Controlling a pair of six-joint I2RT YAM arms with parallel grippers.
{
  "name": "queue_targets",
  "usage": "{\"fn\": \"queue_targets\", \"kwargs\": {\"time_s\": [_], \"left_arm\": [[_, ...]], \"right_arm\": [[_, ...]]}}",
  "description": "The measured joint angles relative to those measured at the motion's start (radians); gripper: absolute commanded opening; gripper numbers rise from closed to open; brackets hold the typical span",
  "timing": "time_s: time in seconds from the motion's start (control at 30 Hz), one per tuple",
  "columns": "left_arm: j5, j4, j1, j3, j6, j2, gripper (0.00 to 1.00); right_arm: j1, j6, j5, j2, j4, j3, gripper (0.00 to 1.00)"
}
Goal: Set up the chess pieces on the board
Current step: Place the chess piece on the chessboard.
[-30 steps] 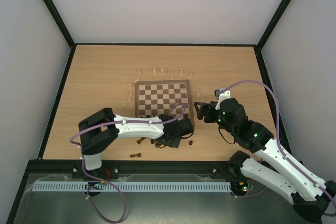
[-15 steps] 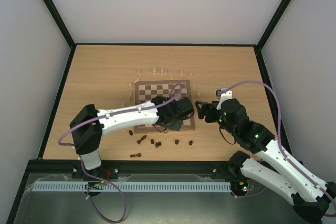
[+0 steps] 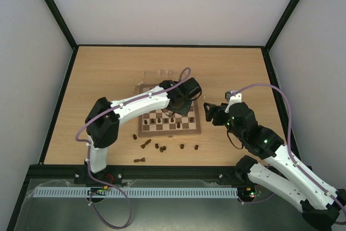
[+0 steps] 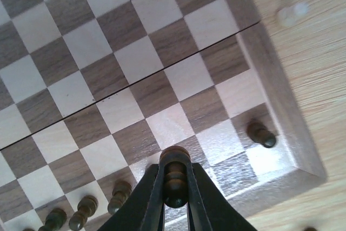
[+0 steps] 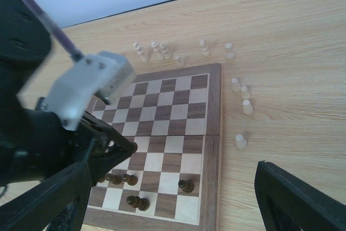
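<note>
The board (image 3: pixel 170 132) lies mid-table. My left gripper (image 4: pixel 175 165) hangs over its near right part (image 3: pixel 178 105), shut on a dark brown chess piece (image 4: pixel 175 185) held a little above the squares. Several dark pieces stand on the near rows (image 4: pixel 120 196), one alone near the right edge (image 4: pixel 262 134), also in the right wrist view (image 5: pixel 186 186). More dark pieces lie on the table in front of the board (image 3: pixel 162 147). Pale pieces (image 5: pixel 240 142) are scattered right of and behind the board. My right gripper (image 3: pixel 208 113) stands open beside the board's right edge, holding nothing.
A dark piece (image 3: pixel 140 160) lies close to the table's near edge. Black frame rails (image 3: pixel 157 45) and white walls bound the wooden tabletop (image 3: pixel 97 79). My left arm (image 3: pixel 135 106) stretches diagonally across the board's left half.
My left arm has swung from the loose dark pieces in front of the board up over the board, carrying the dark piece. The right gripper has barely shifted.
</note>
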Motion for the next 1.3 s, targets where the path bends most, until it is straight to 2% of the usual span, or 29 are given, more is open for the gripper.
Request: {"fn": "queue_targets", "kwargs": {"time_s": [0.17, 0.8, 1.3], "left_arm": [[0.006, -0.001, 0.008, -0.007, 0.026, 0.071, 0.12], [0.064, 0.074, 0.003, -0.123, 0.027, 0.075, 0.14], [0.084, 0.097, -0.009, -0.127, 0.027, 0.105, 0.18]], "right_arm": [[0.0, 0.0, 0.004, 0.0, 0.0, 0.0, 0.84], [0.0, 0.0, -0.001, 0.0, 0.0, 0.0, 0.84], [0.0, 0.0, -0.003, 0.002, 0.0, 0.0, 0.83]]}}
